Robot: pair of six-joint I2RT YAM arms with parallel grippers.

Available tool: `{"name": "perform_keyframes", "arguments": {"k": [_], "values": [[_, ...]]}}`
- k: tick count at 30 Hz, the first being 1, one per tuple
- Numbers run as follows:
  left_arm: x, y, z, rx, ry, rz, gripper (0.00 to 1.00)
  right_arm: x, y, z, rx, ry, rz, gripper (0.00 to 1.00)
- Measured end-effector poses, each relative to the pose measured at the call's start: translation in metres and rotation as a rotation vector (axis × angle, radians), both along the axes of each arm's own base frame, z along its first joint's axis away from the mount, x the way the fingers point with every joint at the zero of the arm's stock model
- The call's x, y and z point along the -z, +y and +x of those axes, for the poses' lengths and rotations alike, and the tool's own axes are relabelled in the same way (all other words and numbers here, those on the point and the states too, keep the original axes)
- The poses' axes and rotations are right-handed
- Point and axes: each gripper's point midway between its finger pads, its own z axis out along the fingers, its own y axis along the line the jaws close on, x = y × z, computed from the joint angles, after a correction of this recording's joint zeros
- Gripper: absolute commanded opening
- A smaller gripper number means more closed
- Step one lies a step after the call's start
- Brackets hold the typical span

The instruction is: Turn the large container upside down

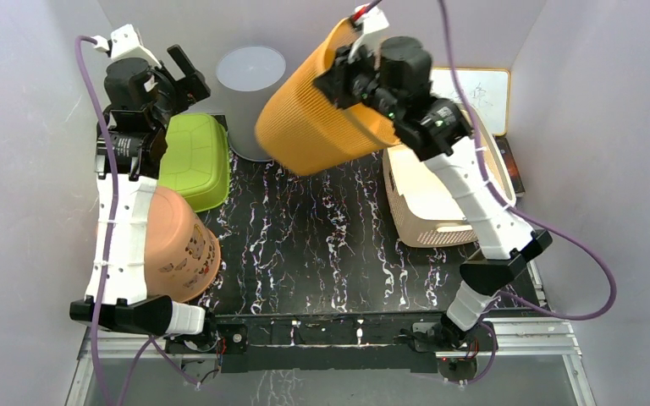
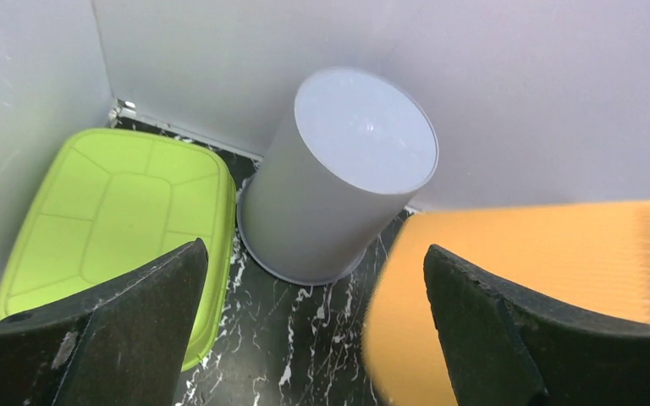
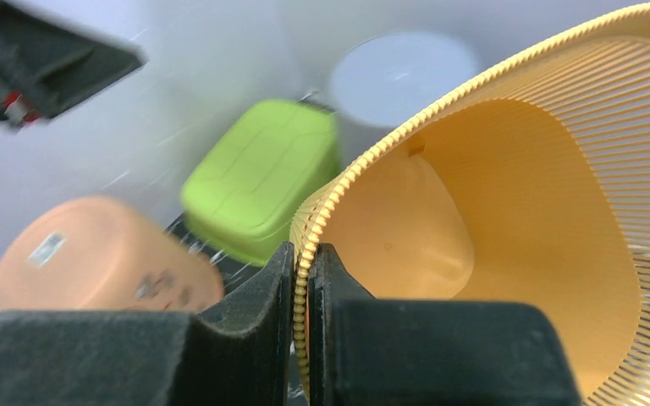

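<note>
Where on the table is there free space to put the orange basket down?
The middle of the black marble mat is bare, bordered by the green bin and peach basket on the left, the beige basket on the right, and the grey bin behind. Both side edges are crowded. The right gripper holds the orange basket above the mat's far part.

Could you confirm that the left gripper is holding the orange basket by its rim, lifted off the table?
Not quite: it is the right gripper that is shut on the rim of the orange basket, lifted off the table, as the right wrist view shows. The left gripper is open and empty.
</note>
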Motion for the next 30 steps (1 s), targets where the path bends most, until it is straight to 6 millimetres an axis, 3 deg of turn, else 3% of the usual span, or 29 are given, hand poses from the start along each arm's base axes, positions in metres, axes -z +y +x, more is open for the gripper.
{"name": "perform_keyframes", "arguments": {"k": [6, 9, 12, 13, 18, 22, 25, 30], "values": [[-0.026, 0.012, -0.012, -0.057, -0.071, 0.015, 0.98, 0.043, 0.079, -0.055, -0.262, 0.121, 0.038, 0.0], [-0.035, 0.015, -0.015, -0.067, -0.094, 0.021, 0.98, 0.08, 0.096, -0.074, -0.341, 0.227, 0.071, 0.0], [-0.039, 0.016, -0.016, -0.072, -0.101, 0.031, 0.98, 0.118, 0.101, -0.085, -0.371, 0.348, 0.095, 0.0], [-0.039, 0.017, -0.017, -0.073, -0.102, 0.034, 0.98, 0.119, 0.104, -0.087, -0.391, 0.36, 0.132, 0.0], [-0.046, 0.017, -0.019, -0.071, -0.114, 0.045, 0.98, 0.129, 0.103, -0.092, -0.432, 0.383, 0.224, 0.0], [-0.049, 0.018, -0.02, -0.07, -0.12, 0.055, 0.98, 0.136, 0.097, -0.082, -0.438, 0.393, 0.282, 0.0], [-0.049, 0.018, -0.02, -0.069, -0.118, 0.064, 0.99, 0.155, 0.08, -0.07, -0.407, 0.424, 0.316, 0.0], [-0.048, 0.019, -0.02, -0.068, -0.114, 0.08, 0.98, 0.203, 0.032, -0.039, -0.284, 0.523, 0.354, 0.0]]}}
